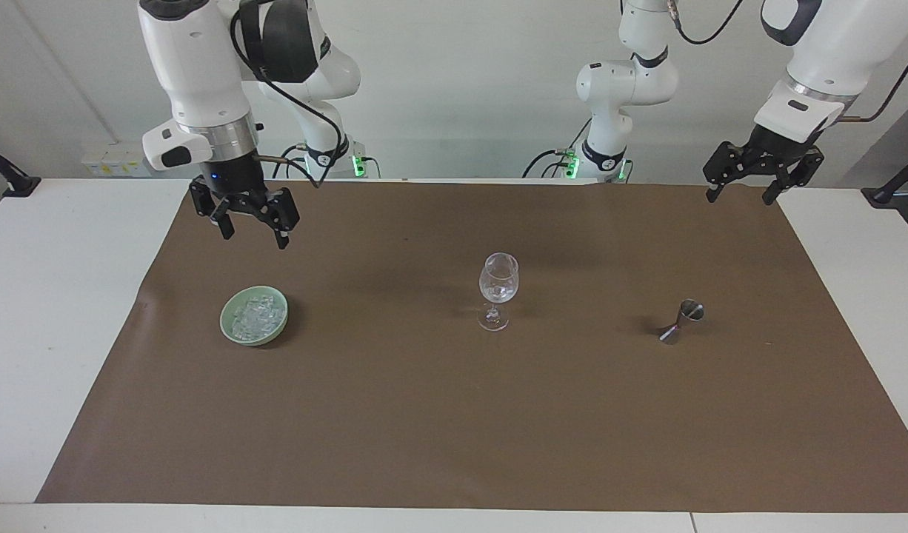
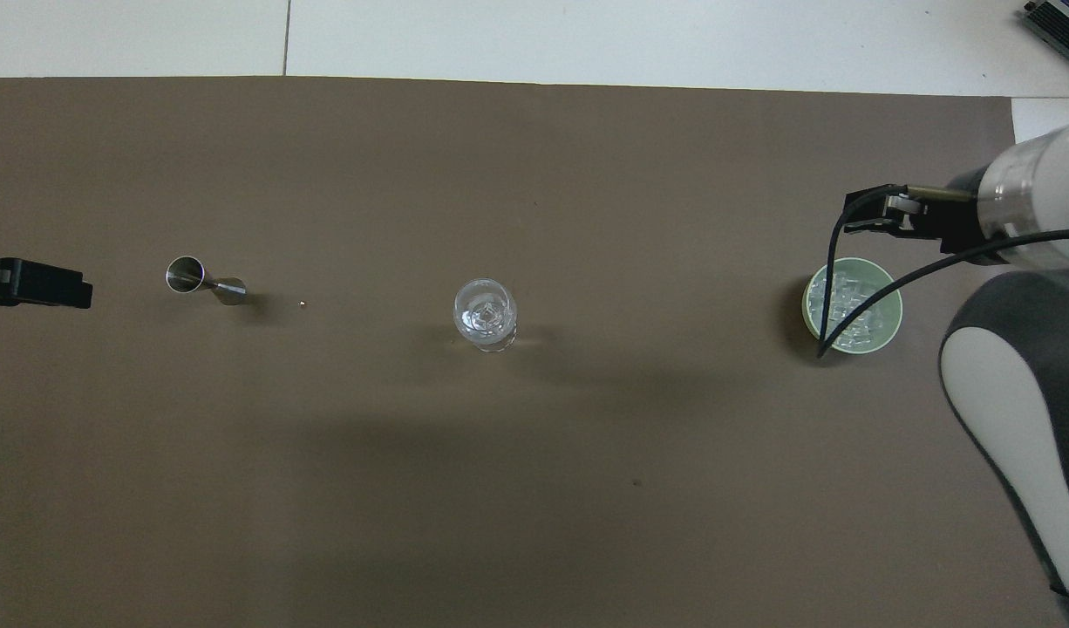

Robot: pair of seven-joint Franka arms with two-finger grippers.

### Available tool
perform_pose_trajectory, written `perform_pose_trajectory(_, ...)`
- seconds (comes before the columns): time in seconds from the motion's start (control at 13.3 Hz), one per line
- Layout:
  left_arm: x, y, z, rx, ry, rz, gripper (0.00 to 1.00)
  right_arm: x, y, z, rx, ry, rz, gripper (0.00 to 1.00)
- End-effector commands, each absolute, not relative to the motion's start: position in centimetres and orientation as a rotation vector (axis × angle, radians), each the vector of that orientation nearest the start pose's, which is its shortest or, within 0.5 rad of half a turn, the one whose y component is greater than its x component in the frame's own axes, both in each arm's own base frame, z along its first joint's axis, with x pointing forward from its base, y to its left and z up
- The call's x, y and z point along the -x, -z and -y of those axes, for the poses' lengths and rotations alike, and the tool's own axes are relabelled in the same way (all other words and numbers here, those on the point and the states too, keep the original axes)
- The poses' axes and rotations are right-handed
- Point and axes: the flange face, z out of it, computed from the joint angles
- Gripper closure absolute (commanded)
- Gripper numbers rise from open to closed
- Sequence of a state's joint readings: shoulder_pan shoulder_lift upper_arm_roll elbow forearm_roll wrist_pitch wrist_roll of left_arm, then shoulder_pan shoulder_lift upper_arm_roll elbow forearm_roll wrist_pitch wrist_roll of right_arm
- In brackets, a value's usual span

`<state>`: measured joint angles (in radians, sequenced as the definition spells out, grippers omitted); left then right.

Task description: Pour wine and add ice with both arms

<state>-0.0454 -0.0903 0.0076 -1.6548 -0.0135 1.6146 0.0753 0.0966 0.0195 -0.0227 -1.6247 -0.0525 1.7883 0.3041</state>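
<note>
1. My right gripper (image 1: 250, 222) hangs in the air over the brown mat (image 1: 454, 414), near the green bowl at the right arm's end of the table; its two fingers are spread wide and nothing is between them.
2. My left gripper (image 1: 743, 189) hangs over the mat at the left arm's end of the table; its fingers are parted too and it carries nothing. That arm waits.
3. The wine glass (image 1: 498, 300) stands upright in the middle of the mat, well apart from both grippers. In the overhead view I see a few clear chunks inside its bowl (image 2: 485, 311).
4. The green bowl (image 1: 227, 331) sits on the mat toward the right arm's end, about as far from me as the glass. The ice (image 1: 257, 317) lies heaped in it, small glassy whitish pieces.
5. The metal jigger (image 1: 682, 321) stands upright toward the left arm's end of the mat, about level with the glass and well apart from it.
6. A tiny pale speck (image 2: 302, 303) lies on the mat between jigger and glass; I cannot tell what it is.
</note>
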Motion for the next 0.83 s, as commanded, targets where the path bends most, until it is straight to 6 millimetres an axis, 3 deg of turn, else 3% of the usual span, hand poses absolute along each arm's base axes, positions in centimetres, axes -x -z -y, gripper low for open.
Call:
perform_pose_trajectory(0.0,-52.2,-63.9,2.2,3.130,0.077,-0.183,0.00,-57.7,-61.4,-0.6,3.088,0.144,-0.366,0.00)
perform_pose_trajectory(0.08,-52.2,-63.9,2.2,3.130,0.077,-0.183,0.00,-57.4,-61.3,0.5,3.089,0.113,-0.327,0.00)
perform_pose_trajectory(0.23,-52.2,-63.9,2.2,3.130,0.079,-0.183,0.00,-56.2,-63.1,3.3,3.098,0.094,-0.292,0.00)
perform_pose_trajectory(0.45,-52.2,-63.9,2.2,3.130,0.079,-0.183,0.00,-54.8,-64.5,4.3,3.098,0.073,-0.290,0.00)
perform_pose_trajectory(0.75,-52.2,-63.8,2.3,3.130,0.074,-0.185,0.00,-53.3,-63.0,4.7,3.095,0.025,-0.295,0.00)
